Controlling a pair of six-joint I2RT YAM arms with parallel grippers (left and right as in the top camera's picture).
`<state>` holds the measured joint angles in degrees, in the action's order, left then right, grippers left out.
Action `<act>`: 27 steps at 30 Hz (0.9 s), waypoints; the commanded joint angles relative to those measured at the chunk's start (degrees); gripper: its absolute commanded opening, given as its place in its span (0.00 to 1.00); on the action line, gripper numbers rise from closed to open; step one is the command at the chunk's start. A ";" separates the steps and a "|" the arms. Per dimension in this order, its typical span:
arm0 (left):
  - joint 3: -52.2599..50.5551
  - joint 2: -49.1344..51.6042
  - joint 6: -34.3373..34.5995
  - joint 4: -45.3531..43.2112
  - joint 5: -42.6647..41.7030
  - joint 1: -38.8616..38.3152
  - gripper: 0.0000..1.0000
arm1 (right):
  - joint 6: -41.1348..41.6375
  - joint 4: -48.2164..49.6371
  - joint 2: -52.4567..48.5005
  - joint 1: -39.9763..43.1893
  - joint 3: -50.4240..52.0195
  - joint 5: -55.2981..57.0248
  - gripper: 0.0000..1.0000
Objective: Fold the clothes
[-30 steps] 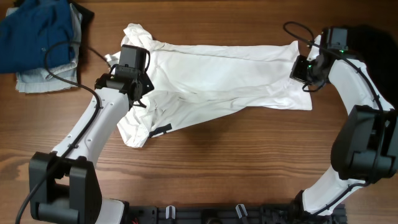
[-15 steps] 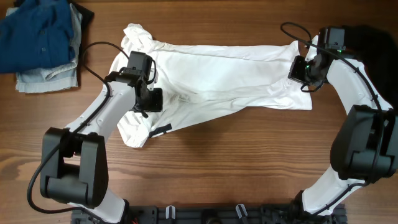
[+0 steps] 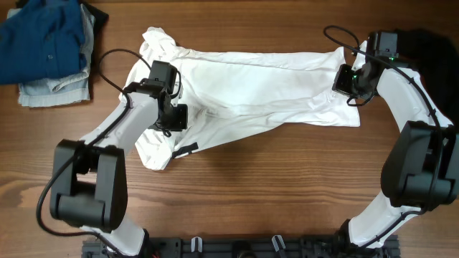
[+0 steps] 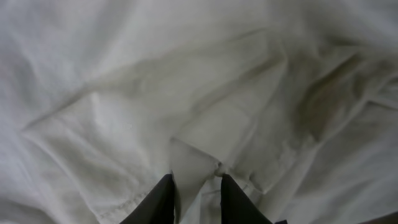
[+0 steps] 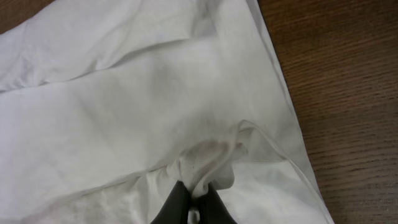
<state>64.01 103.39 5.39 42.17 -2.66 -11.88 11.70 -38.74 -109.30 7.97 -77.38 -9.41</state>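
A white garment lies spread and creased across the middle of the wooden table. My left gripper is down on its left part. In the left wrist view the left gripper is open, and its dark fingers straddle a raised fold of the white cloth. My right gripper is at the garment's right end. In the right wrist view the right gripper is shut on a pinched bunch of the white cloth.
A pile of blue clothes lies on lighter folded garments at the table's back left. A dark object sits at the back right, behind the right arm. Bare wood runs in front of the garment.
My left gripper has moved right and toward the front, onto the garment's left middle, and is still moving. The right gripper has barely moved.
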 commanded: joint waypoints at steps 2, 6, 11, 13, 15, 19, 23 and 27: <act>-0.24 1.97 0.94 -0.15 4.04 0.28 0.04 | 0.48 -0.26 -1.14 -0.09 0.04 -0.07 0.04; 0.11 1.03 5.64 -0.04 9.03 0.28 0.04 | 0.46 -0.26 -1.14 -0.09 0.04 -0.07 0.04; 3.32 -3.26 10.56 2.01 11.37 0.28 0.04 | 0.44 -0.28 -1.14 -0.09 0.04 -0.04 0.04; 5.79 -6.12 10.54 3.93 11.37 0.28 0.04 | 0.48 -0.28 -1.14 -0.09 0.04 -0.04 0.04; 7.39 -8.57 10.54 4.39 11.56 0.28 0.04 | 0.46 -0.26 -1.14 -0.09 0.04 -0.04 0.04; 7.87 -11.06 10.51 1.75 14.84 0.28 0.04 | 0.44 -0.24 -1.14 -0.09 0.04 -0.07 0.04; 7.87 -9.90 10.51 -0.79 17.42 0.28 0.04 | 0.42 0.15 -1.14 -0.09 0.04 -0.07 0.04; 7.87 -8.02 10.54 -4.33 19.45 2.54 0.04 | 0.33 1.73 -1.14 -0.09 0.04 1.29 0.05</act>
<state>71.48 93.67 15.33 39.24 13.72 -11.46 11.70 -37.93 -109.32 7.97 -77.38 -9.39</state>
